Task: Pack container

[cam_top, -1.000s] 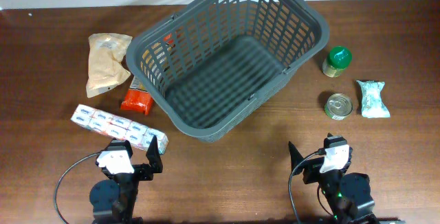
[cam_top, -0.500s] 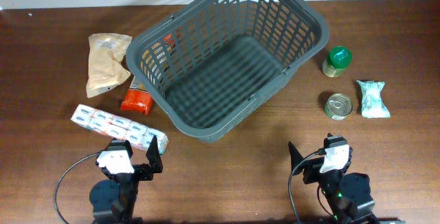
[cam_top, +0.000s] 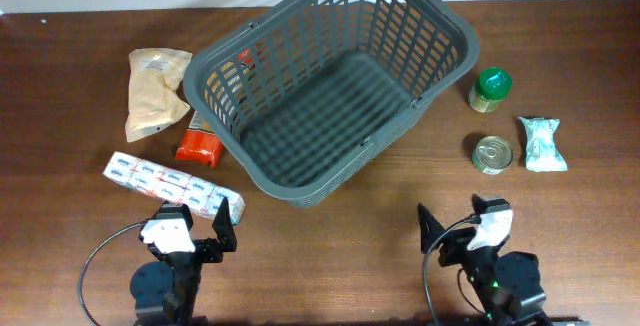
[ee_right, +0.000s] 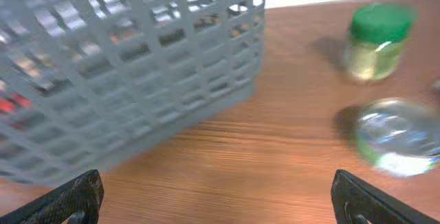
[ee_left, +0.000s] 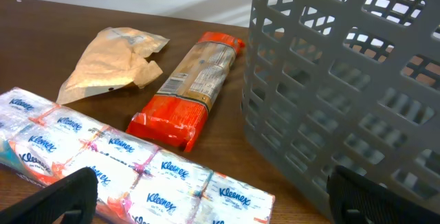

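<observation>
The basket (cam_top: 225,116) hides part of the red packet (cam_top: 198,147); the tin (ee_right: 395,138) is blurred.

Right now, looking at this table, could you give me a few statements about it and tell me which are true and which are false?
1. The large dark grey plastic lattice basket has nothing in it. True.
2. The small glass jar with a green lid stands left of the basket. False: it stands to the basket's right.
3. The long pack of white Kleenex tissues lies on the brown wooden table, outside the basket. True.
4. The left tool grips the red-orange foil packet. False: the tool is open and empty, and the packet lies beside the basket.
5. A tan paper pouch lies left of the basket. True.
</observation>
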Motion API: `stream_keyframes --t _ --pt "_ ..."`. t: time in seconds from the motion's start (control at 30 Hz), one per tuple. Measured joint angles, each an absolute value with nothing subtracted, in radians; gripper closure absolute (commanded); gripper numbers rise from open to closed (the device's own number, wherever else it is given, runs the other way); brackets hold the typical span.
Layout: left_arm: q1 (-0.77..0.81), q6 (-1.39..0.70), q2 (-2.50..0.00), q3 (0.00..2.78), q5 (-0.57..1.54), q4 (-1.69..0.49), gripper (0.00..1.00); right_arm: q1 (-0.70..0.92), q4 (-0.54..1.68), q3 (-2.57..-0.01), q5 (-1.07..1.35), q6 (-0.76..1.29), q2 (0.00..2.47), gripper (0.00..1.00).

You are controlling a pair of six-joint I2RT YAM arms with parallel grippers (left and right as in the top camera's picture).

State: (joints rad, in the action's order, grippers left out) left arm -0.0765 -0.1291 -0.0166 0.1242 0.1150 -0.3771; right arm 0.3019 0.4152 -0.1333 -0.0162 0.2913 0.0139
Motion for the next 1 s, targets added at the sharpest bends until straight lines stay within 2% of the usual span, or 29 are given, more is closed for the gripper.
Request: stream_keyframes --t 0.13,0.27,0.3,0.4,0.5,0.53,0.77,1.0 --pt "-0.076 -0.129 -0.017 0.124 0.115 -0.375 0.01 0.302 0.426 -0.133 0.076 0.513 0.014 0.01" --pt "-0.076 -0.131 -0.017 0.124 0.168 -0.369 0.01 0.302 0.425 -0.133 0.171 0.617 0.014 0.01" --pt "-0.076 -0.133 -0.017 0.124 0.196 -0.369 0.01 0.302 0.425 -0.133 0.199 0.631 0.014 0.05" --pt "-0.076 -0.149 -0.019 0.126 0.260 -0.382 0.01 0.302 0.423 -0.133 0.255 0.656 0.014 0.28" --pt "-0.076 -0.164 -0.072 0.166 0.292 -0.446 0.01 0.302 0.429 -0.136 0.281 0.669 0.018 0.84" --pt "-0.075 -0.168 -0.105 0.197 0.294 -0.473 0.01 0.302 0.442 -0.146 0.282 0.674 0.028 0.96" --pt "-0.075 -0.153 -0.430 0.580 0.268 -0.692 0.01 0.302 0.543 -0.343 0.256 0.654 0.241 0.96" --pt "-0.075 -0.135 -0.715 0.960 0.228 -0.884 0.01 0.302 0.776 -0.766 0.155 0.525 0.610 0.97"
